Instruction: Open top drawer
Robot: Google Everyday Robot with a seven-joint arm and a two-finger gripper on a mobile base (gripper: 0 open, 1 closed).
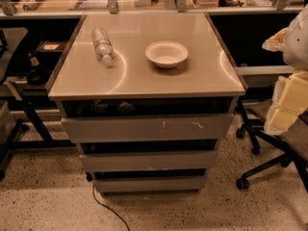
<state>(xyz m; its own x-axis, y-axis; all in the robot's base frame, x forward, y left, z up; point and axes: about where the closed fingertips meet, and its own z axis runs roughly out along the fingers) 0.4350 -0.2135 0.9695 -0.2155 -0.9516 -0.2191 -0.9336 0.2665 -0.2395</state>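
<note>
Approaching stage, by my read. The top drawer (147, 127) sits directly under the surface (202, 78), with a dark gap showing above its grey, scuffed front. The gripper (291, 100) is the pale bulk at the right edge of view, beside the cabinet and apart from the drawer; it is open. A bottle (102, 45) lying on its side and a white bowl (166, 53) rest up top. Next move, as I judge it: bring the gripper round to the front's upper lip — no handle — then hook behind it and pull straight out.
</note>
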